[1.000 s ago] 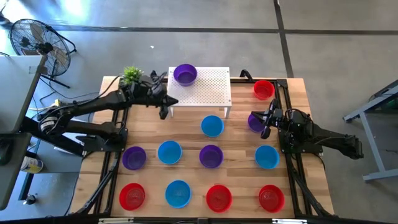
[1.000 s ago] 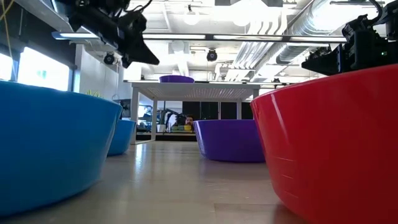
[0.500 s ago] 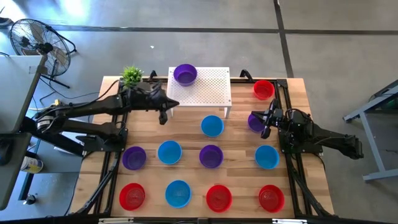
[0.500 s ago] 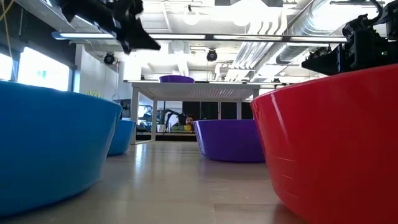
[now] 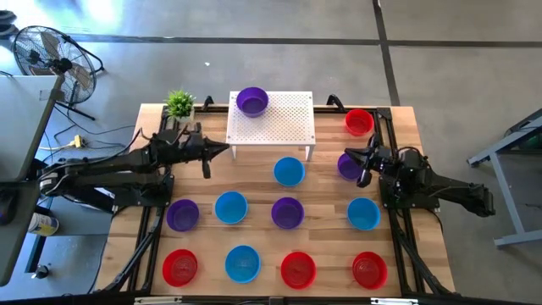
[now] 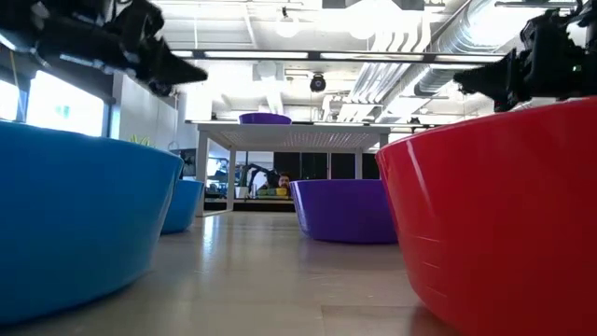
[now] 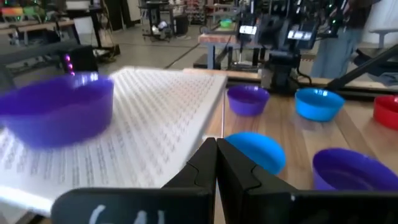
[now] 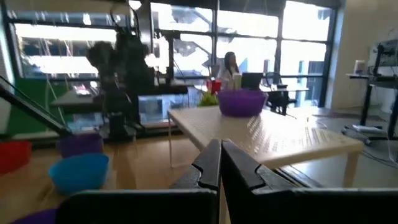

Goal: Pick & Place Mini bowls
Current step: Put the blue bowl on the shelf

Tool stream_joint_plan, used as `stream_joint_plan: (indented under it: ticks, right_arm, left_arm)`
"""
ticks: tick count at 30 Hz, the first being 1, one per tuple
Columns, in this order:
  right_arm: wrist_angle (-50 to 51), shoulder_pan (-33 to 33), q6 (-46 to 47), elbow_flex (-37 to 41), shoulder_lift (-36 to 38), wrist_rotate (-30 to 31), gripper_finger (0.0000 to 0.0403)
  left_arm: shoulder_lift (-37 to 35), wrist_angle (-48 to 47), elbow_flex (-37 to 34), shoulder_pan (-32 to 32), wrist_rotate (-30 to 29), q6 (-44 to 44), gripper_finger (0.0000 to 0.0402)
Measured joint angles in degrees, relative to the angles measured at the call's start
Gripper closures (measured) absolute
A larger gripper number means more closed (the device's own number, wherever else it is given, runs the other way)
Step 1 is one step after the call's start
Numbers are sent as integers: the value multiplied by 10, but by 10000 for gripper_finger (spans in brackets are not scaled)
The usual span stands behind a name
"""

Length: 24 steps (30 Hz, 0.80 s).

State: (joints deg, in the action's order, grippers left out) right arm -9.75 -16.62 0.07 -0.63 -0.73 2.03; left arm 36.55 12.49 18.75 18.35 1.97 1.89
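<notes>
With one small purple plastic bowl (image 5: 251, 101) on the white perforated stand (image 5: 284, 125) and the others spread across the table, both the left gripper (image 5: 222, 150) and right gripper (image 5: 349, 154) are clenched and empty, so a low swing could clip the stand.

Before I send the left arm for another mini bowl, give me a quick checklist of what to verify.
1. Left gripper empty, fingers shut: ok to reopen.
2. Purple bowl seated upright on the white perforated stand: ok.
3. Left gripper clear of the stand's left edge: not in the high view.
4. Right gripper shut, empty, moving above the right-side purple bowl: ok.
5. Blue bowl in front of the stand upright, unobstructed: ok.
6. Contact between right gripper and its neighbouring bowl: none.
</notes>
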Motion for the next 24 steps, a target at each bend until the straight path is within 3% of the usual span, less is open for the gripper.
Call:
stream_joint_plan:
  ticks: [4,9,24]
  right_arm:
    - [9,10,10,-14,-1,-34,403]
    - [24,50,10,-15,-21,2,403]
    - [39,276,12,-24,-164,251,394]
  left_arm:
    - [-38,-1,-33,0,0,-12,401]
    - [-54,-42,-43,0,19,-36,401]
    - [-45,-32,-43,0,23,-21,401]
